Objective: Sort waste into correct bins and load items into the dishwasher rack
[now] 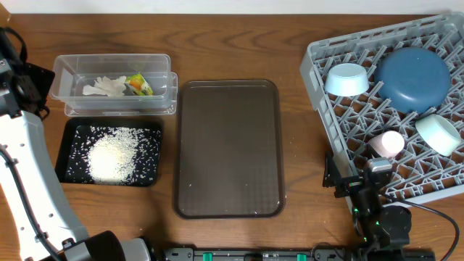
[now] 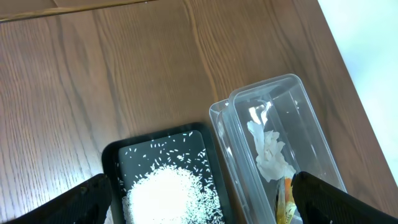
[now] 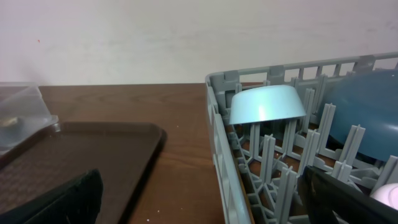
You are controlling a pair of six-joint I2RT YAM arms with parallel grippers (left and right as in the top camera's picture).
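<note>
It's looking done: the round dark-blue bowl (image 1: 412,78), small light-blue dish (image 1: 346,80), mint-white bowl (image 1: 438,133) and pink cup (image 1: 387,143) are sitting in the grey plastic lattice rack (image 1: 355,127). Well apart from that rack, loose white rice (image 1: 112,156) is lying in the shallow black tray (image 1: 69,174), with the crumpled white tissue (image 1: 104,87) and yellow-green wrapper (image 1: 139,84) in the clear plastic tub (image 1: 72,69). The left hand (image 2: 214,205) and right hand (image 3: 202,205) are both gaping wide, holding nothing, and the rack's outer edge is running off-frame.

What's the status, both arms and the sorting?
Left end effector open, right end effector open, nothing held. White rice grains in shallow black tray; dark-blue round bowl in grey plastic lattice rack. Nothing blocking.

No legible text, no labels or numbers, snack wrapper (image 1: 139,84) unreadable
</note>
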